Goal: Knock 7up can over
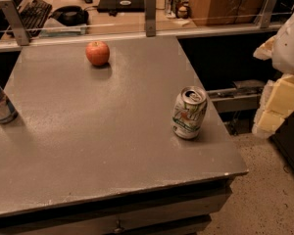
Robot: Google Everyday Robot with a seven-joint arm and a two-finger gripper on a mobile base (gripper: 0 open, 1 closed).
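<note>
The 7up can (pixel 189 112), silver-white with green markings and a pull-tab top, stands upright on the grey table (pixel 103 151) near its right edge. My gripper (pixel 280 101), seen as white and pale yellow parts, is at the right edge of the view. It hangs beyond the table's right side, over the floor, well apart from the can and higher than the can's top.
A red apple (pixel 97 53) sits at the back of the table. A taller blue can (pixel 0 105) stands at the left edge. A low glass rail (pixel 150 13) runs along the back, with a desk beyond. Speckled floor (pixel 264 190) lies to the right.
</note>
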